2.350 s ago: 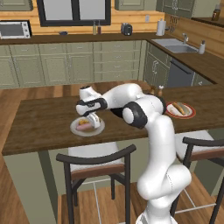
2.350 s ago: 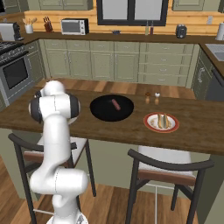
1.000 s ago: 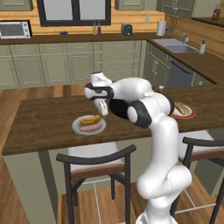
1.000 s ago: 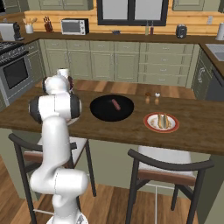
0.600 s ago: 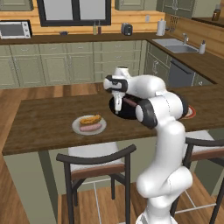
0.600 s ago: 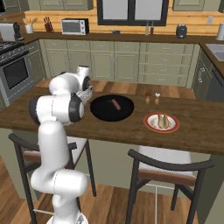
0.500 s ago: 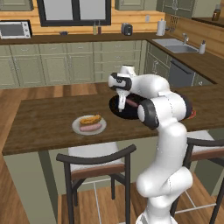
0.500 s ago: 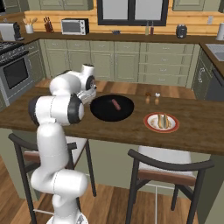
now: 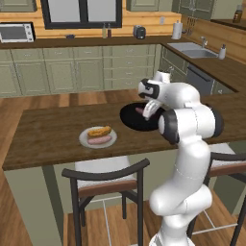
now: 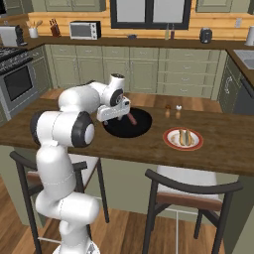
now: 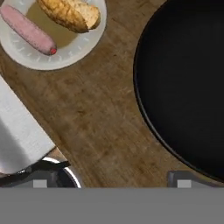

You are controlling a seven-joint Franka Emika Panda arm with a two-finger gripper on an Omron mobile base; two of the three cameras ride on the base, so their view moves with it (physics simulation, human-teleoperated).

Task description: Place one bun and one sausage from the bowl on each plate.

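The brown wooden worktop (image 9: 48, 129) carries the wide black bowl (image 10: 141, 119), where 1 pinkish sausage (image 10: 132, 119) remains. The pale plate (image 9: 84, 138) just received its sausage (image 9: 99, 130); the spread, empty gripper (image 10: 118, 110) has swung back bowlward.

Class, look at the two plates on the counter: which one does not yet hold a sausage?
The red-rimmed plate: it holds a bun alone. The pale grey-white plate holds both; the other sausage lies in the black bowl.
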